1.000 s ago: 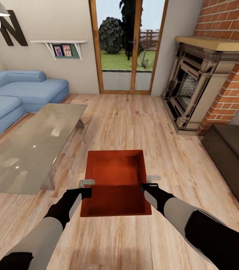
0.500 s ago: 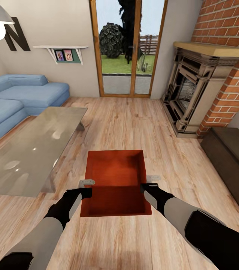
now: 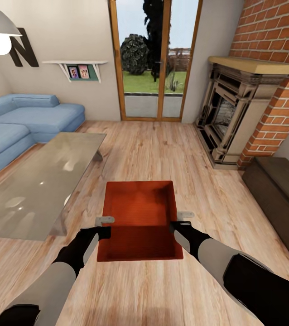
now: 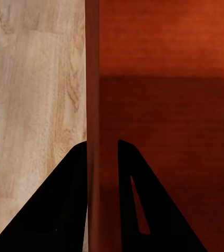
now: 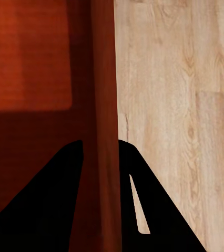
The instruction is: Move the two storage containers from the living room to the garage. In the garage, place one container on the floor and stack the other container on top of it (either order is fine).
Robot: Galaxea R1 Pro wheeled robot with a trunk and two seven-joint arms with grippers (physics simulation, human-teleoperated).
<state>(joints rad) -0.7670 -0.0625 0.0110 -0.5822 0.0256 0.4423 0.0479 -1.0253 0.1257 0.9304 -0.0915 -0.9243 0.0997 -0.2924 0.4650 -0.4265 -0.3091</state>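
Head view showed you holding one orange-red storage container [image 3: 140, 217] out in front of the robot, above the light wood plank floor [image 3: 162, 149] of the living room, with the left gripper [image 3: 104, 224] on the container's left wall and the right gripper [image 3: 182, 219] on its right wall, each about midway along that wall's rim. The glass-topped table [image 3: 40, 181] lay to the left, the blue sofa [image 3: 22, 122] beyond it, the brick fireplace [image 3: 235, 117] to the right and the patio doors [image 3: 156, 63] straight ahead.

By my reading you were early in the job: one bin was in hand, but you were not in the garage, nothing was set down on concrete, and I could not make out a second bin. The carry, the placing, the return trip and the stacking all looked to be ahead of you.

Left wrist view gave what the head camera could not: the left gripper's [image 4: 102, 157] two dark fingers straddled the thin wall [image 4: 93, 105], one inside the bin and one outside over the planks, clamped onto it. Right wrist view showed the same for the right gripper [image 5: 100, 157], pinching its wall [image 5: 104, 79]. Neither wrist camera showed the room or your route.
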